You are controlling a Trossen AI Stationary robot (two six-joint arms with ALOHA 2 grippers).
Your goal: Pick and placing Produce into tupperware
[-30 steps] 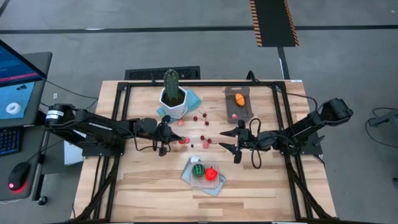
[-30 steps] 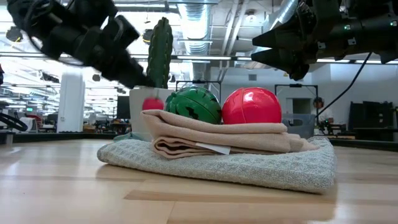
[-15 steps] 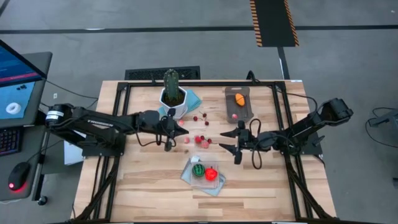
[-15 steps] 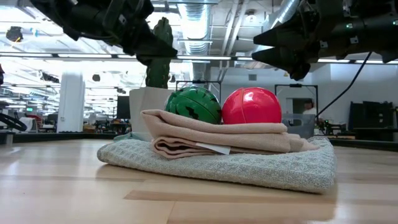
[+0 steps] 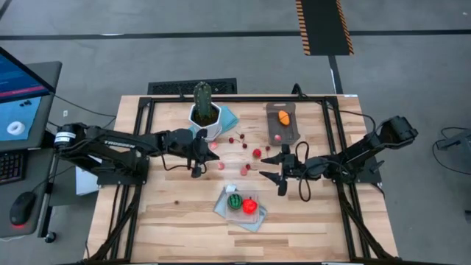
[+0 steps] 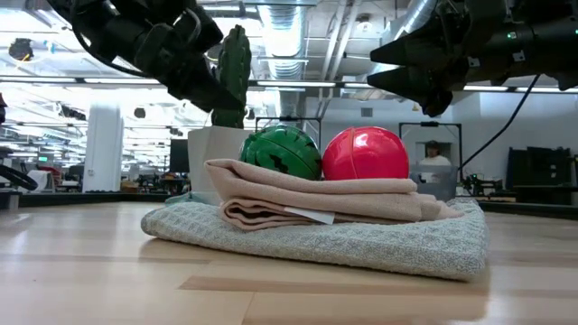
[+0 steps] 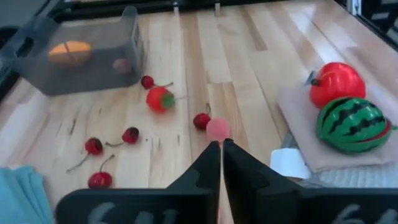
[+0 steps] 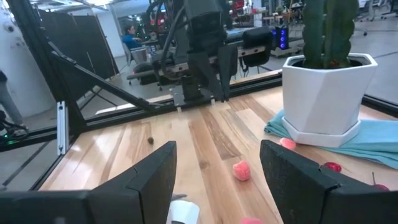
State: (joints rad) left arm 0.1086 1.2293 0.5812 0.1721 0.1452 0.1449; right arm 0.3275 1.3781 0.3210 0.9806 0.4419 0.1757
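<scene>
The translucent tub [image 5: 282, 122] stands at the table's back edge, right of centre, and holds an orange piece [image 5: 283, 118] and a pink bit [image 7: 121, 64]. A green-striped ball [image 5: 234, 201] and a red ball [image 5: 249, 206] rest on a folded cloth [image 5: 240, 212] near the middle. A red strawberry [image 5: 257, 153], cherries [image 7: 130, 134] and pink bits [image 5: 221, 166] lie loose on the wood. My left gripper [image 5: 210, 156] hovers shut beside the cactus pot, a pink bit [image 7: 217, 129] just past its tips. My right gripper [image 5: 266, 168] hangs open in front of the tub, holding nothing.
A tall green cactus in a white hexagonal pot [image 5: 205, 118] stands on a teal cloth [image 5: 227, 116] close behind my left gripper. The table's black frame rails [image 5: 140, 132] run along both sides. Bare wood lies along the near edge [image 5: 184, 228].
My left gripper has moved toward the table's right and risen, then held near the pot. A red piece that lay among the loose bits near the middle now rests farther right and farther back, nearer the tub. My right gripper has stayed put.
</scene>
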